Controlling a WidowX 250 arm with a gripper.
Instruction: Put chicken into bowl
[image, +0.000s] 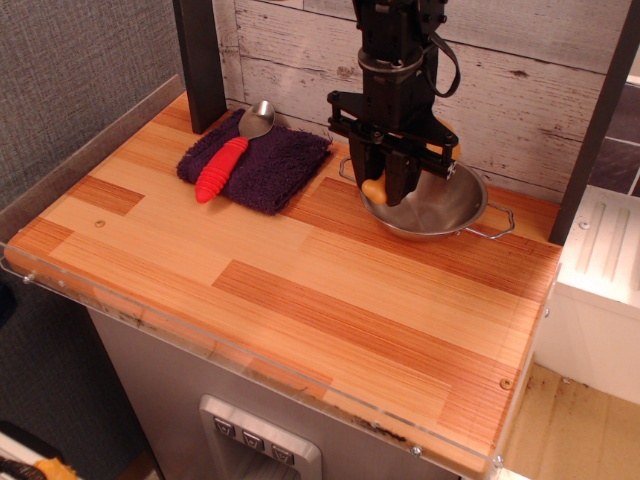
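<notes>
The shiny steel bowl with wire loop handles stands at the back right of the wooden counter. My black gripper hangs over the bowl's left part, shut on the golden-tan chicken drumstick. One end of the drumstick shows below the fingers at the bowl's left rim, and another bit shows at the gripper's right side. The gripper hides the middle of the drumstick.
A dark purple cloth lies at the back left, with a spoon with a red ribbed handle on it. A dark post stands behind the cloth. The plank wall is close behind the bowl. A white unit is to the right of the counter.
</notes>
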